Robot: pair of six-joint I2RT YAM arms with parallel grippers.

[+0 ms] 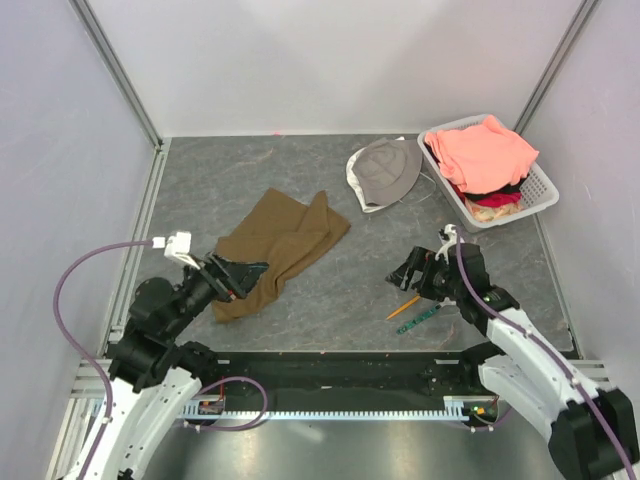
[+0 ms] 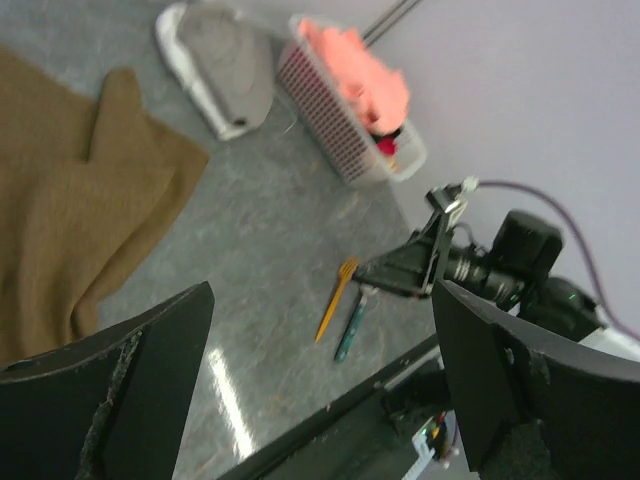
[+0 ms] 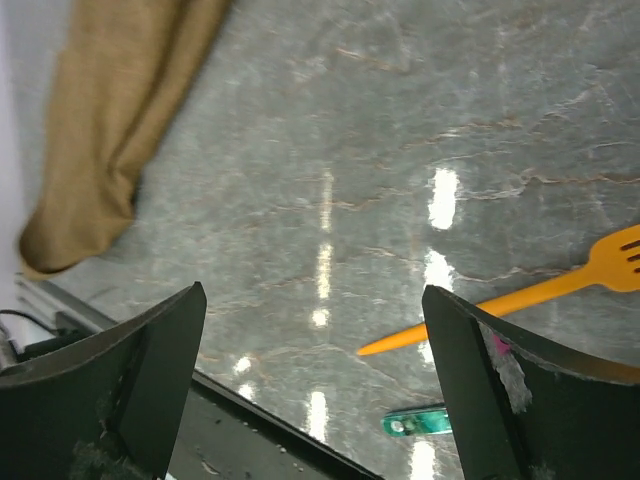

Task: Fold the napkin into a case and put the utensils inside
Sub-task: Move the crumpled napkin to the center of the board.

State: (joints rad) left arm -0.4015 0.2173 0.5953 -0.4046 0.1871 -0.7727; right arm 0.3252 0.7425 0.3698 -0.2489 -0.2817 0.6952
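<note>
Though partly flat, a rumpled brown napkin (image 1: 280,250).

On the grey marbled table (image 1: 340,292), the crumpled brown cloth napkin (image 1: 280,250) lies left of centre; the thin orange plastic fork (image 1: 403,307) and slim green patterned utensil (image 1: 418,319) lie together near right. Behind, a grey bucket hat (image 1: 385,172) sits beside a white plastic basket (image 1: 540,185) holding salmon-pink clothes (image 1: 487,152).

This looks like a robot lab, not a home. A grey table (image 1: 340,290) sits inside a little booth with plain white walls (image 1: 330,60) and metal rails (image 1: 118,72) in the corners at eleven and one o'clock. At six o'clock, two robot arms (image 1: 160,310) with purple cables (image 1: 57,300) are bolted to the table's edge.
</note>
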